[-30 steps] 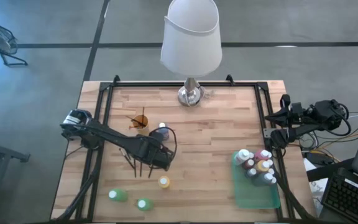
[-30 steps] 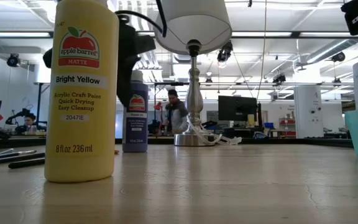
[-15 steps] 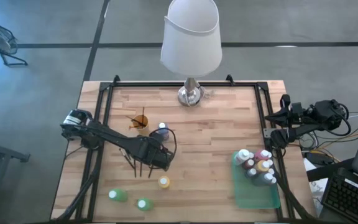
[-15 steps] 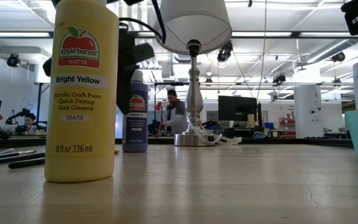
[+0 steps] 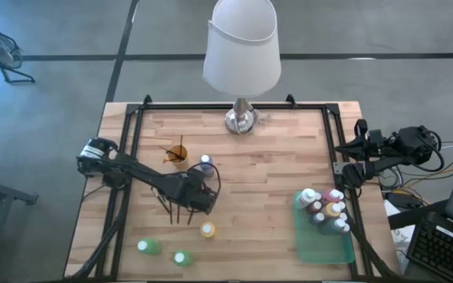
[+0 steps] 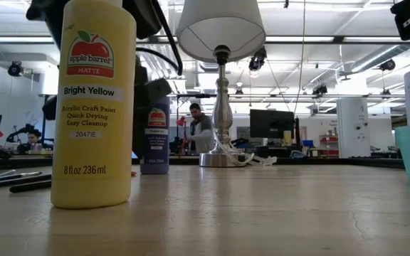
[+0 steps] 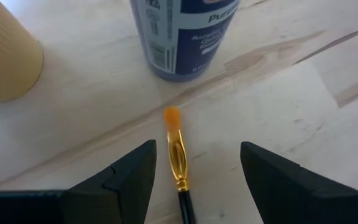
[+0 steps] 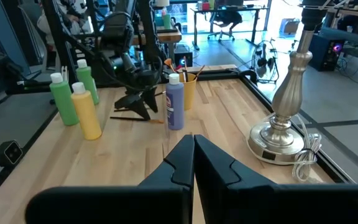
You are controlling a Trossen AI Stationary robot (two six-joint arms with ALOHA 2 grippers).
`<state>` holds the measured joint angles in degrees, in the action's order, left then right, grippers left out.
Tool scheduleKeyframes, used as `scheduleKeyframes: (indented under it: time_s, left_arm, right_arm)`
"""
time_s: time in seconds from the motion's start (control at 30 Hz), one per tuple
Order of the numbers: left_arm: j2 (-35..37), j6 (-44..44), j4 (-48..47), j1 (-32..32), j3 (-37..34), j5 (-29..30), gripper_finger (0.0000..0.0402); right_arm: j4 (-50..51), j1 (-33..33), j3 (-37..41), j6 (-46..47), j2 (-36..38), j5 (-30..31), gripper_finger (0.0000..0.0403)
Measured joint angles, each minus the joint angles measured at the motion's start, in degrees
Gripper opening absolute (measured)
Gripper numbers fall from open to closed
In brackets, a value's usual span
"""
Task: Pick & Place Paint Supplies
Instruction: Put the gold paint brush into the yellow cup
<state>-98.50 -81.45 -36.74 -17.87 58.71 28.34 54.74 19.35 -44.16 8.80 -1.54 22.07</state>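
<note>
Left gripper (image 7: 191, 177) hangs wide open over a paintbrush (image 7: 178, 163) lying on the table (image 5: 274, 169), fingers (image 7: 129, 180) straddling its handle.

At the brush's twelve o'clock stands the purple paint bottle (image 7: 182, 37); right gripper (image 8: 193, 158), pinched closed, waits at the table's three o'clock edge.

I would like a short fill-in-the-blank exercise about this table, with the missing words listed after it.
1. The left gripper is open, and a paintbrush lies ____ its fingers.
2. The right gripper is ____.
3. The green tray holds several paint ____.
4. The bottle nearest the low camera is coloured ____.

Missing words: between; shut; bottles; yellow
</note>
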Motion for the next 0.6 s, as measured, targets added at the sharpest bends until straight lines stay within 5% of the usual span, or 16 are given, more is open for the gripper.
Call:
scheduleKeyframes:
  time_s: [0.6]
  left_arm:
    - [-6.3,3.0,2.7,2.4,0.5,0.3,0.0238]
  right_arm:
    - [0.0,0.0,0.0,0.0,0.0,0.0,0.0008]
